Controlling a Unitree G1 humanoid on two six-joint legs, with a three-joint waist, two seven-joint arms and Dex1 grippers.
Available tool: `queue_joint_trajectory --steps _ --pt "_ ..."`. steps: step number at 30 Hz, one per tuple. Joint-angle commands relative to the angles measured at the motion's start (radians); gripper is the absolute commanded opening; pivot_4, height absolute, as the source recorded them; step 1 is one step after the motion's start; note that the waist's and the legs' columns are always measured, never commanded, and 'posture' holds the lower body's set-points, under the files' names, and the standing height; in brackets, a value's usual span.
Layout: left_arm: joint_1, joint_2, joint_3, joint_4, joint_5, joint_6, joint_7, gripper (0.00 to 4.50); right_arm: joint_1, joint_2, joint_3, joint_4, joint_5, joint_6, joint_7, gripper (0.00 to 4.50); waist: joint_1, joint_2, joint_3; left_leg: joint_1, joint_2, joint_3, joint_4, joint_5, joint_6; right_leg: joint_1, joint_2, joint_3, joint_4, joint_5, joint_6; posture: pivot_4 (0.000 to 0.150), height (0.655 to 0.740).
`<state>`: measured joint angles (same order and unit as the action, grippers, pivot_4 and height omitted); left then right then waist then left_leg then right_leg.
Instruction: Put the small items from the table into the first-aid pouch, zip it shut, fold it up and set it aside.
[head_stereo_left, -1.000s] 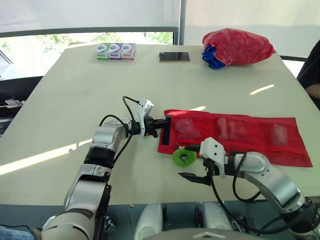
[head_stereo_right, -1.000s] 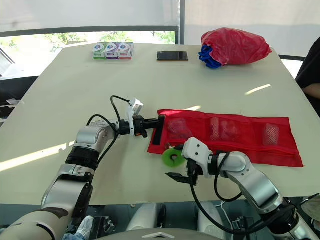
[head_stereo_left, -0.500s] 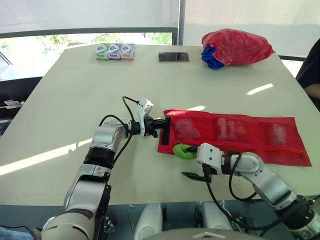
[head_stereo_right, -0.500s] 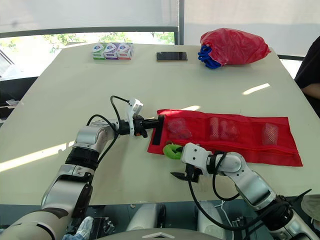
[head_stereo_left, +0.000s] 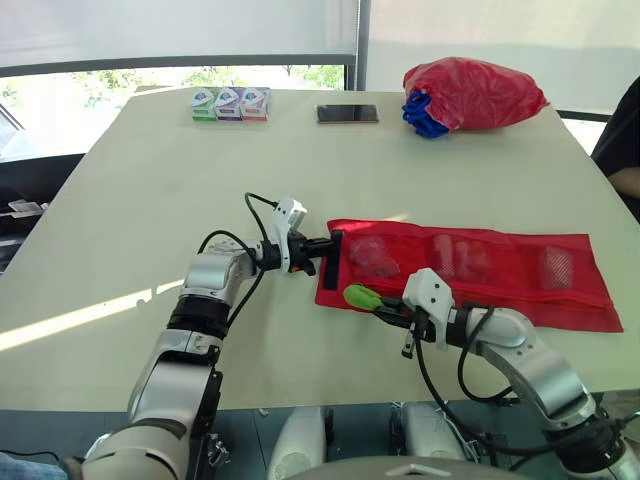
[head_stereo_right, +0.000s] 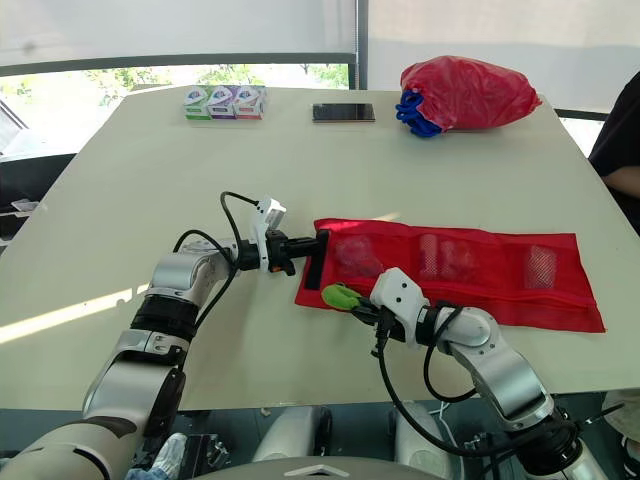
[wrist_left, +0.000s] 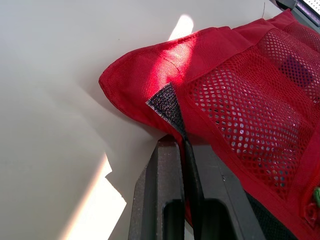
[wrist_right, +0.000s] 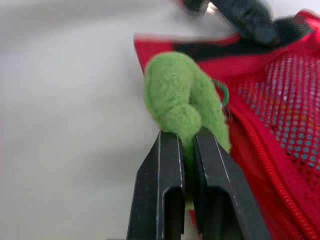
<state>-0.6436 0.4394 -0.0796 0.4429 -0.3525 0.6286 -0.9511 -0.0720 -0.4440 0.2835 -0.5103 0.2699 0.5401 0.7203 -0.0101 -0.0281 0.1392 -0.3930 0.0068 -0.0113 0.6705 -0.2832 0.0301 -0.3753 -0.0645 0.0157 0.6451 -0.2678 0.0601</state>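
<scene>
A long red mesh first-aid pouch (head_stereo_left: 480, 265) lies unfolded on the pale table (head_stereo_left: 150, 190), with small items visible inside its pockets. My left gripper (head_stereo_left: 325, 245) is shut on the pouch's left end, pinching the fabric beside a black velcro tab (wrist_left: 165, 102). At the pouch's front left corner, my right gripper (head_stereo_left: 385, 308) is shut on a green fuzzy ring (wrist_right: 180, 105), squeezed flat between the fingers. The ring (head_stereo_left: 358, 296) sits against the pouch's zipper edge.
Three small boxes (head_stereo_left: 230, 103) and a phone (head_stereo_left: 348, 113) lie at the table's far side. A red plastic bag (head_stereo_left: 475, 92) with something blue (head_stereo_left: 422, 115) beside it sits far right. A person's arm (head_stereo_left: 622, 150) shows at the right edge.
My right gripper went from open around the green ring to shut on it. The ring, first lying flat, is now squashed and a little nearer the pouch's corner. The left gripper held still.
</scene>
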Motion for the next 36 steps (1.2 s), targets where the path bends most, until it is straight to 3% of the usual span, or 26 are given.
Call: queue_joint_trajectory --steps 1,8,20,29,36 --pt "0.021 0.016 0.000 -0.002 0.028 -0.003 0.010 0.00 0.064 -0.008 -0.157 -0.137 0.132 0.091 -0.042 0.04 0.001 0.000 0.000 0.000 0.000 0.000 0.000 0.000 0.000 0.000 0.000 0.000 0.000 0.000 0.000 0.150 0.7400" --pt "0.026 0.022 -0.009 0.000 0.039 -0.021 0.003 0.00 0.193 -0.017 -0.383 -0.197 0.267 0.173 -0.127 0.04 0.002 0.000 0.000 0.000 0.000 0.000 0.000 0.000 0.001 0.000 0.000 0.000 0.000 0.000 0.000 0.150 0.7400" --pt "0.017 0.027 -0.013 0.034 0.056 -0.059 -0.008 0.00 0.352 -0.022 -0.537 -0.261 0.375 0.173 -0.195 0.04 0.001 0.000 0.000 0.000 0.000 0.000 0.000 -0.001 0.001 0.000 0.000 0.000 0.000 0.000 0.000 0.150 0.7400" --pt "0.020 0.036 -0.014 0.050 0.067 -0.081 -0.018 0.00 0.479 -0.043 -0.739 -0.180 0.361 0.084 -0.201 0.04 0.000 0.002 -0.002 0.000 0.000 0.001 0.000 -0.001 0.001 0.000 0.000 0.001 0.000 0.000 0.000 0.150 0.7400" --pt "0.032 0.047 -0.008 0.044 0.074 -0.088 -0.021 0.00 0.523 -0.082 -0.982 -0.001 0.375 0.027 -0.180 0.04 -0.001 0.003 -0.002 0.000 0.000 0.002 -0.001 -0.001 0.001 0.000 0.000 0.002 0.000 0.000 0.000 0.150 0.7400"
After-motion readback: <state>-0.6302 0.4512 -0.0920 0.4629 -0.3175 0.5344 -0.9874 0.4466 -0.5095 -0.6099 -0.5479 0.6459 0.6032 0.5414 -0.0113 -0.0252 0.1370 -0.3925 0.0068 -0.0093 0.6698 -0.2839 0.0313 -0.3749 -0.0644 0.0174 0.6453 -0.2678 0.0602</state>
